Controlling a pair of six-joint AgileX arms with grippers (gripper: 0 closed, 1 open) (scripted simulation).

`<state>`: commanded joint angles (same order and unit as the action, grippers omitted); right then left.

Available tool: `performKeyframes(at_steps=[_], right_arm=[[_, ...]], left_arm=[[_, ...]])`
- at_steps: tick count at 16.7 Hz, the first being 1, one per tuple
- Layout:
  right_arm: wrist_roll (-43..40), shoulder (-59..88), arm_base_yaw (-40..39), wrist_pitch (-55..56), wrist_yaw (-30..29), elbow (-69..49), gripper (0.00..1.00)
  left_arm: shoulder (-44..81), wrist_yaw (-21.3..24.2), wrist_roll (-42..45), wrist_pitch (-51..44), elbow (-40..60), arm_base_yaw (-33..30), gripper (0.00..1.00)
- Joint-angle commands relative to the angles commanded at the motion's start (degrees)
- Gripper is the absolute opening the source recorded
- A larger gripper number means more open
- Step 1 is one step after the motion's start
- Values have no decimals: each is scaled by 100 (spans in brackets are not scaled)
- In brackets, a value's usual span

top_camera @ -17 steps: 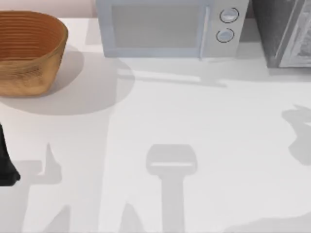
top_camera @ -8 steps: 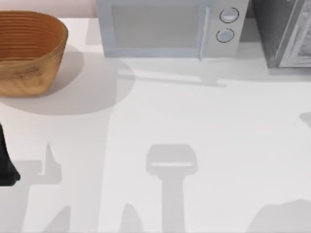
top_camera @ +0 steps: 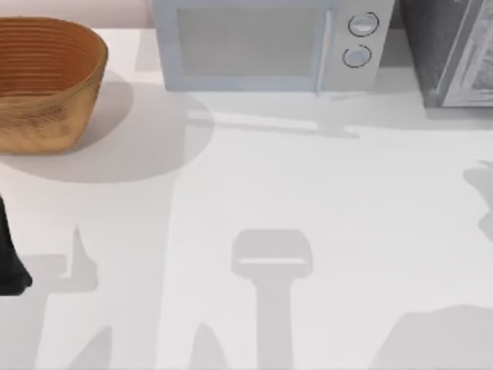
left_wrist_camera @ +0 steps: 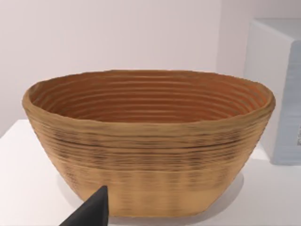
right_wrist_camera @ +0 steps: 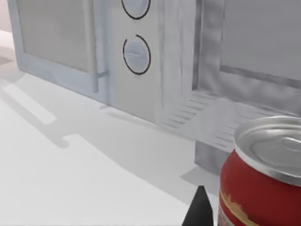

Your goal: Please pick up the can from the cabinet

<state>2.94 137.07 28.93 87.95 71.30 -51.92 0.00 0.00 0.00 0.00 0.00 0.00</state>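
Right pincer (right_wrist_camera: 207, 214) against red can (right_wrist_camera: 261, 183)

can (right_wrist_camera: 263, 179): red, silver top, upright | cabinet (top_camera: 451, 50): dark grey speckled, table's far right

On the table (top_camera: 323, 177), the changes in the top view are in the shadows at the right. The blot by the right edge (top_camera: 481, 204), broad a second ago, had shrunk to a sliver half a second ago (higher up the edge, too) and now spreads wider again. The dark patch at the bottom right corner (top_camera: 435, 339) has grown steadily, now reaching further left and higher over the tabletop.
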Motion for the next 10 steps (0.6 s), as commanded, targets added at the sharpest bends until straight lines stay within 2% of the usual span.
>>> performKeyframes(at_steps=[2,10], right_arm=[[0,0,0,0,0,0,0],[0,0,0,0,0,0,60]], left_arm=[[0,0,0,0,0,0,100],[0,0,0,0,0,0,100]])
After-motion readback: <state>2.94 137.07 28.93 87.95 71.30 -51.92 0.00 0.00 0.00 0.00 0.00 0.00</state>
